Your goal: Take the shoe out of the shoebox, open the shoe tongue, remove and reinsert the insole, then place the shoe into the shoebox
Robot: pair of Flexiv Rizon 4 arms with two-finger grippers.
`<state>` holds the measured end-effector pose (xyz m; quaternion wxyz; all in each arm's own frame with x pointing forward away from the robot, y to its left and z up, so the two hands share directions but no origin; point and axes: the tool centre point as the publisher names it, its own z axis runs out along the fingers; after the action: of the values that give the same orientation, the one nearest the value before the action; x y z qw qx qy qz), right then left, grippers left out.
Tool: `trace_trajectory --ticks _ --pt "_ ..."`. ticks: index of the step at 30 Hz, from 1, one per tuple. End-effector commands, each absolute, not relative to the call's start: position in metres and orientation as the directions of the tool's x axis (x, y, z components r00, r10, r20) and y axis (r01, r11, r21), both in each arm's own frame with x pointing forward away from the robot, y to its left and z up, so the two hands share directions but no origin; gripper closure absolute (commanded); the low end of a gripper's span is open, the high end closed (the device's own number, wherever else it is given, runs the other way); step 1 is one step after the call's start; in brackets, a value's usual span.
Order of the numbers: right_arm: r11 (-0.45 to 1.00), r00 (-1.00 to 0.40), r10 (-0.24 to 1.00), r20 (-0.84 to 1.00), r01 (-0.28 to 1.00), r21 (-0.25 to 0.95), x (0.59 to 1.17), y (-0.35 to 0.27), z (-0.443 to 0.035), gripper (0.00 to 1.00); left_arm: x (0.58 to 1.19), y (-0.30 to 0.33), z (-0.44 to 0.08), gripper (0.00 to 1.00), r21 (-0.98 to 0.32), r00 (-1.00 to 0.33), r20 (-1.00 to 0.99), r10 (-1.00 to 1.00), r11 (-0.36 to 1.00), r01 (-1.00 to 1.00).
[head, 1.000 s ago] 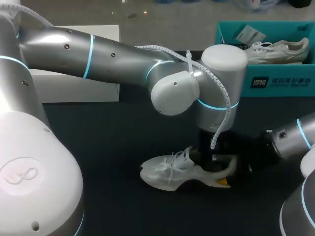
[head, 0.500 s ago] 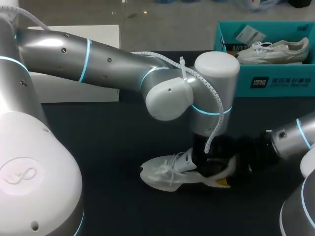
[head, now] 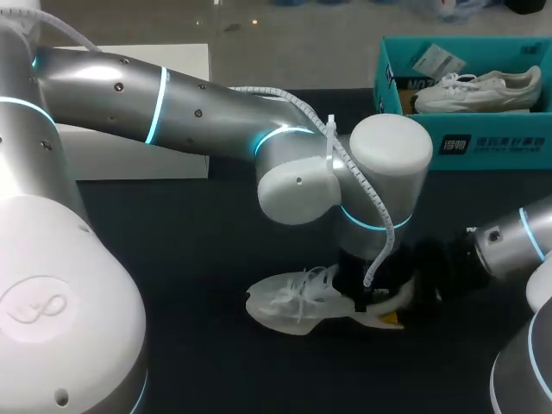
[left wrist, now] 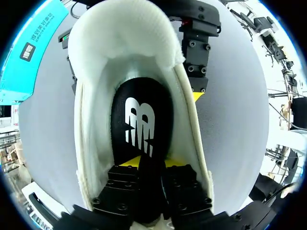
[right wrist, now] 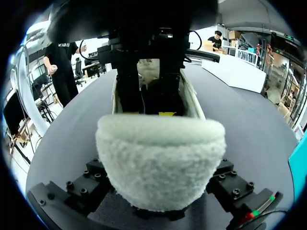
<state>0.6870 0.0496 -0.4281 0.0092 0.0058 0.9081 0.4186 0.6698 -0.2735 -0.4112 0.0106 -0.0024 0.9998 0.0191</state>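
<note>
We see the white shoe [head: 293, 304] upright on the dark bench [head: 172, 259], black insole [left wrist: 141, 120] inside, well apart from the teal shoebox [head: 483, 145].

Soft overhead light glares on the left arm [head: 198, 108]; the shoe [head: 293, 302] shines pale against the dark table [head: 190, 259].

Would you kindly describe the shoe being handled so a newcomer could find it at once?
Start at the teal shoebox at the far right of the dark table. Nearer the robot lies a white shoe. Unlike the pale shoe in the box, its heel sits in the right hand.
</note>
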Motion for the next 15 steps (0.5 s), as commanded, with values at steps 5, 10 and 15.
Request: trace_trajectory --ticks 5,10,15 --pt "0.653 -1.0 0.02 -0.013 0.003 0.758 0.686 0.052 -0.428 1.0 0.672 -0.277 -0.441 1.0 0.052 -0.995 -0.094 -0.039 0.998 -0.044" --pt "0.653 -1.0 0.02 -0.013 0.003 0.758 0.686 0.052 -0.428 1.0 0.671 -0.27 -0.432 1.0 0.017 -0.992 -0.091 -0.086 0.996 -0.088" --pt "0.653 -1.0 0.02 -0.013 0.003 0.758 0.686 0.052 -0.428 1.0 0.671 -0.26 -0.421 1.0 -0.019 -0.994 -0.049 -0.101 0.995 -0.1"
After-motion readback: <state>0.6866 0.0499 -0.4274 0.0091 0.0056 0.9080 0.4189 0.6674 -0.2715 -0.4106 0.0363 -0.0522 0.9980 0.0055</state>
